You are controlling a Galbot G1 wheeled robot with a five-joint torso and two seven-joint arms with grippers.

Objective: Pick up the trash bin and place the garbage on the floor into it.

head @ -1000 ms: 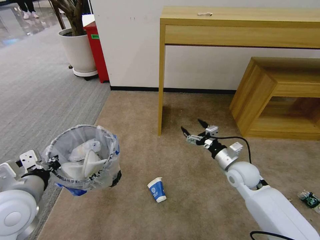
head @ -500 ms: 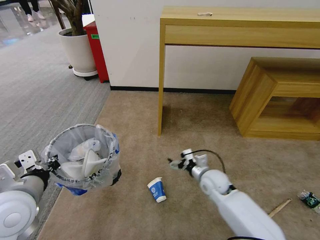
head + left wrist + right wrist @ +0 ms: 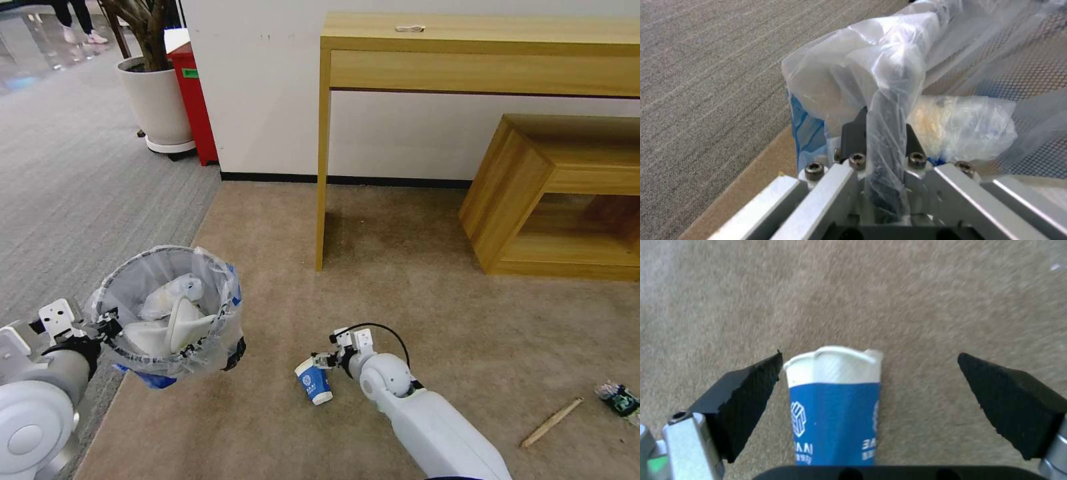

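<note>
Blue-white paper cup [image 3: 833, 403] lies on side on beige carpet [image 3: 413, 267], between spread fingers of right gripper [image 3: 867, 380]; one fingertip [image 3: 756, 380] just beside rim, not yet closed. Left gripper [image 3: 880, 160] clamped on rim of trash bin [image 3: 170, 313], held off floor. White slippers [image 3: 173, 323] already inside. Left on carpet: cup, wooden stick [image 3: 552, 421], small green item [image 3: 620, 398].

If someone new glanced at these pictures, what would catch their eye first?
Probably the right gripper, low over the beige carpet with its fingers spread around a crumpled blue-white paper cup. Next, the left gripper holding the bag-lined trash bin up by its rim, white litter already inside.
</note>
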